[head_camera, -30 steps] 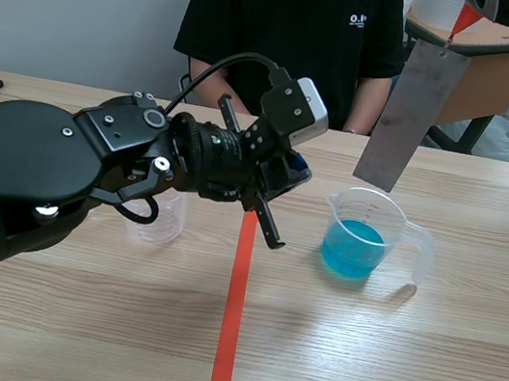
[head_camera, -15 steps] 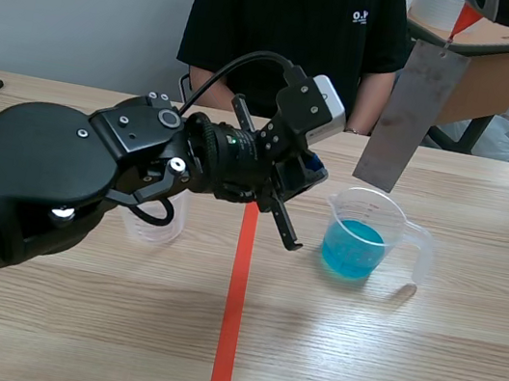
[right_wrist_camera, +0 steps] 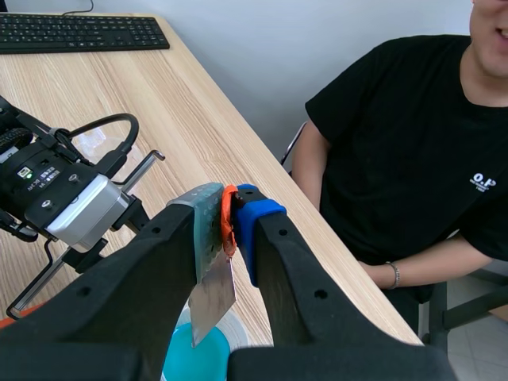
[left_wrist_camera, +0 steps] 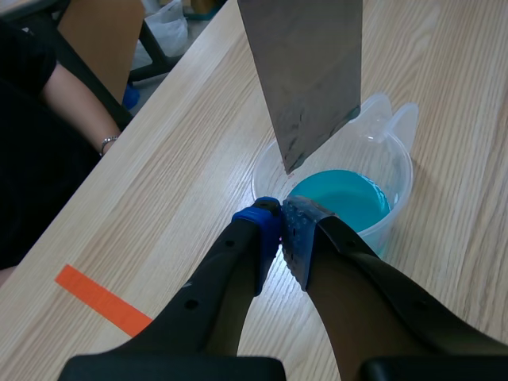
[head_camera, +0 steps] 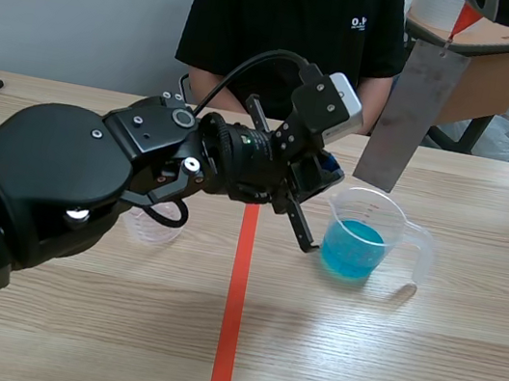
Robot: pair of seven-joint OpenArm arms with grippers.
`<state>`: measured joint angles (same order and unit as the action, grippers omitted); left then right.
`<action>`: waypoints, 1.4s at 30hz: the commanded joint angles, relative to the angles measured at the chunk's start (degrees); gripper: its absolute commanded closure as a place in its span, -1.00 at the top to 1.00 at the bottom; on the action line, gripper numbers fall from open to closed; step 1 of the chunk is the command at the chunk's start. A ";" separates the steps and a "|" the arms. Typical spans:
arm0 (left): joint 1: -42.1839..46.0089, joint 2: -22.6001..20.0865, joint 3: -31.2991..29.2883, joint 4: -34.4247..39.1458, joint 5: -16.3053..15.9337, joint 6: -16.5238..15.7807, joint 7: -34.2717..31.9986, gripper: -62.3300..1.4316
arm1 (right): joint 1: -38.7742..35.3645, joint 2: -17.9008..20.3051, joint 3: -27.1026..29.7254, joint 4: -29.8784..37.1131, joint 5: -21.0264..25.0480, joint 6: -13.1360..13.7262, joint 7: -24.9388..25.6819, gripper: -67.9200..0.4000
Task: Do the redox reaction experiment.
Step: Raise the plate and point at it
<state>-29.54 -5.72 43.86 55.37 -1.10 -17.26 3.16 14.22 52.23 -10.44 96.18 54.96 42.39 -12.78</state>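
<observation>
Right wrist view: my right gripper (right_wrist_camera: 230, 226) is clamping a flat grey metal sheet (right_wrist_camera: 213, 295) (orange tab (right_wrist_camera: 227, 208)); my left gripper (left_wrist_camera: 279, 219) is sitting closed, empty.

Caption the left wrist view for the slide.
Left gripper, shut, beside the beaker of blue liquid; metal plate hanging over it.

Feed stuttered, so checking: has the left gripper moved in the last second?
Yes. The left gripper has slid rightward in the scene view, away from the red tape line and up to the beaker of blue liquid.
</observation>
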 commanded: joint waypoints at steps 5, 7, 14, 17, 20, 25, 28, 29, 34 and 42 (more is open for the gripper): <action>-1.14 0.90 -0.04 1.46 -0.35 -0.07 -0.79 -0.80 | 0.70 0.90 1.40 0.52 1.01 0.33 0.63 -0.94; -1.14 0.90 -0.04 1.46 -0.35 -0.07 -0.81 -0.80 | 0.70 0.90 1.40 0.52 1.01 0.33 0.63 -0.94; -1.14 0.90 -0.04 1.46 -0.35 -0.07 -0.81 -0.80 | 0.70 0.90 1.40 0.52 1.01 0.33 0.66 -0.94; -1.14 0.87 -0.04 1.46 -0.35 -0.07 -0.81 -0.80 | 0.70 0.90 1.40 0.52 1.01 0.33 0.63 -0.94; -1.11 0.76 -0.04 1.46 -0.35 -0.04 -0.81 -0.80 | 0.70 0.90 1.40 0.52 1.01 0.33 0.63 -0.94; -1.03 -0.61 -0.04 1.86 -0.35 -0.04 -0.72 -0.80 | 0.70 0.90 1.40 0.52 1.01 0.33 0.63 -0.94; -0.28 -3.48 -0.04 4.09 -0.83 -0.02 -0.76 -0.80 | 0.70 0.90 1.40 0.52 1.01 0.33 0.63 -0.94; 0.31 -4.96 -0.07 5.55 -1.09 0.17 -0.81 -0.80 | 0.70 0.90 1.40 0.52 1.01 0.33 0.63 -0.94; 5.16 -13.92 -0.48 14.38 -2.58 2.78 -0.72 -0.80 | 0.70 0.90 1.40 0.52 1.01 0.33 0.63 -0.94; 21.22 -30.10 -7.23 27.47 -2.75 9.84 -0.72 -0.80 | 0.70 0.90 1.40 0.52 1.01 0.33 0.63 -0.94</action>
<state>-9.52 -35.29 37.93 82.17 -3.53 -8.10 3.01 14.22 52.23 -10.44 96.18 55.11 42.39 -12.80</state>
